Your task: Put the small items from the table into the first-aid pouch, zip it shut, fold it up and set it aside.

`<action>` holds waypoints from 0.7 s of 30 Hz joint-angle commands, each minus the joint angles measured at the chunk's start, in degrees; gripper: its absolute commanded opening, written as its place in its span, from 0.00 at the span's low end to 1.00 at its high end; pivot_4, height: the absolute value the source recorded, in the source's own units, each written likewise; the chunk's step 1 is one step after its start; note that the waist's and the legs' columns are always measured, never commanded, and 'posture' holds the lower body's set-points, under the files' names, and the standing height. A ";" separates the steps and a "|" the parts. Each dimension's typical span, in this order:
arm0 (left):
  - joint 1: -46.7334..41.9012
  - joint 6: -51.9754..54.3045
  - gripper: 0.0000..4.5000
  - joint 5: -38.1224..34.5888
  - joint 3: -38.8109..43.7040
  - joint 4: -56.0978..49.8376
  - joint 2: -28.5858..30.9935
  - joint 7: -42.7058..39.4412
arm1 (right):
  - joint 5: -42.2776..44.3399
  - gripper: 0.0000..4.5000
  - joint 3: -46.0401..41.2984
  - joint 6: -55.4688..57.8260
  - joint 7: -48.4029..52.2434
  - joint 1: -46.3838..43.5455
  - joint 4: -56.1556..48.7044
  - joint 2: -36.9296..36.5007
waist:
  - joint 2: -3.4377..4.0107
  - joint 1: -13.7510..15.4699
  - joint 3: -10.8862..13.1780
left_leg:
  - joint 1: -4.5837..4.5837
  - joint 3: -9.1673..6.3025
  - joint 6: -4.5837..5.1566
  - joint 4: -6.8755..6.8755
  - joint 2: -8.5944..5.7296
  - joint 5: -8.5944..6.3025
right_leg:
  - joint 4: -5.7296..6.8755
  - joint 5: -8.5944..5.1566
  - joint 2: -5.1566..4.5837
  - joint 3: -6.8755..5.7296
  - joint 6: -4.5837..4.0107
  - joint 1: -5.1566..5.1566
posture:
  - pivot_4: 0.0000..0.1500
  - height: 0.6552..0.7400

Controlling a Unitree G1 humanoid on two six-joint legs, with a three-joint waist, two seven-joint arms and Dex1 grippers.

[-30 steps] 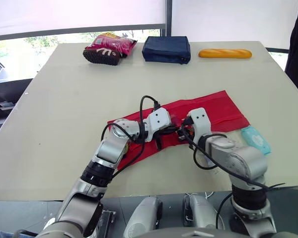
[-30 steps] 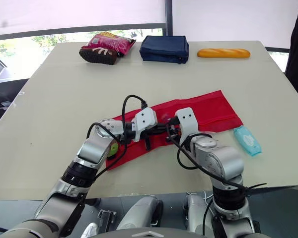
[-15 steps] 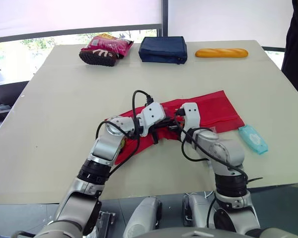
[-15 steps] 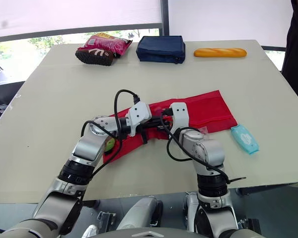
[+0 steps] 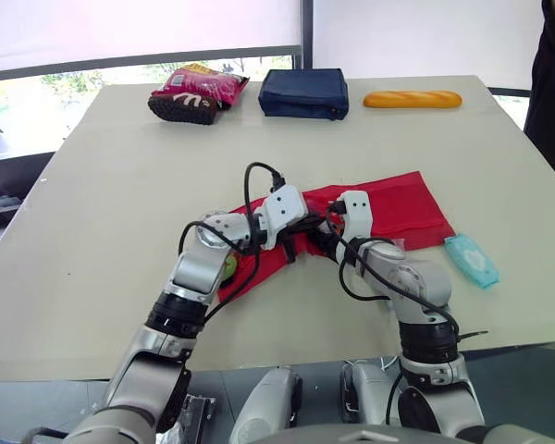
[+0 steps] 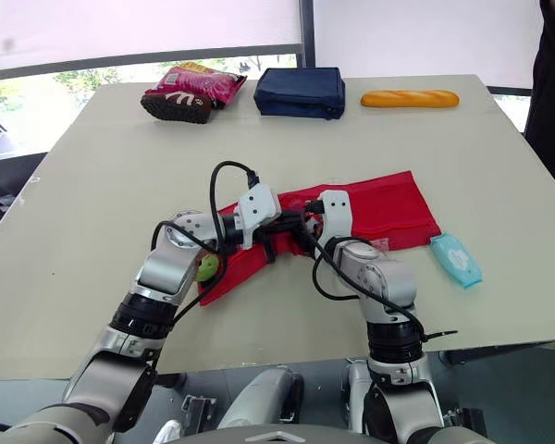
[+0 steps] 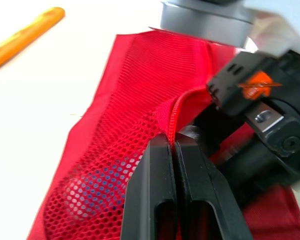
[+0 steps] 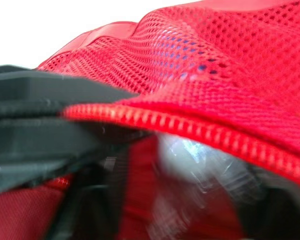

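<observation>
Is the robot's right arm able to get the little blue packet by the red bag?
Probably yes: the blue packet lies uncovered on the table on that side, nothing between, though the right gripper is busy at the red pouch.

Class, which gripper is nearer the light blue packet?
Right. The right gripper is on the red pouch, left of the light blue packet; the left gripper sits farther left.

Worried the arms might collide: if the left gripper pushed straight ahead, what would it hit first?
The left gripper is shut on the zipper edge of the red pouch, so its mesh comes first. The right gripper seems to sit just beyond, though depth is unclear.
</observation>
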 commanded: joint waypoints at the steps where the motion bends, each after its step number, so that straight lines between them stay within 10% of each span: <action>1: 0.25 -0.49 0.00 -0.09 -2.42 2.15 -0.57 -1.13 | 1.54 0.82 2.50 0.33 1.87 -0.88 -3.77 -0.15 | 0.02 0.00 -0.01 | 0.00 0.00 0.00 0.00 0.00 0.00 | 0.00 0.00 0.00 0.00 0.00 0.00 | 1.00 0.99; 21: -0.23 -0.09 0.00 -1.64 -0.28 7.37 0.21 -0.73 | 4.53 0.82 4.40 5.95 8.81 3.31 -16.82 -14.00 | 0.05 -0.05 0.01 | -0.01 0.00 0.01 -0.04 0.00 0.00 | -0.03 0.00 0.00 0.01 0.00 -0.02 | 1.00 0.99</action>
